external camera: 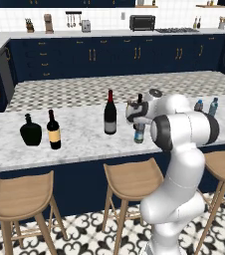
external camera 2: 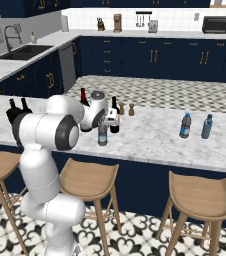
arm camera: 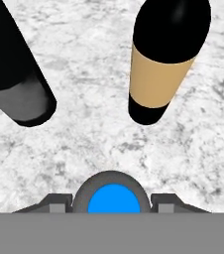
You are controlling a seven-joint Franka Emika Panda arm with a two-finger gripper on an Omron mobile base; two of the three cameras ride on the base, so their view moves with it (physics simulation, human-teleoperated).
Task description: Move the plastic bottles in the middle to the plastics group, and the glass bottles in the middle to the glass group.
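Blue bottle [arm camera: 113,198] is clamped below the cap by the gripper [external camera 2: 103,121], near the counter's [external camera: 79,134] front edge. Lift straight, clearing both wine bottles [arm camera: 166,59], before swinging right.

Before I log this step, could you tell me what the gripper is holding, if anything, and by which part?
The gripper is shut on the small plastic water bottle from the middle, gripping it around its upper body, below its blue cap, from above.
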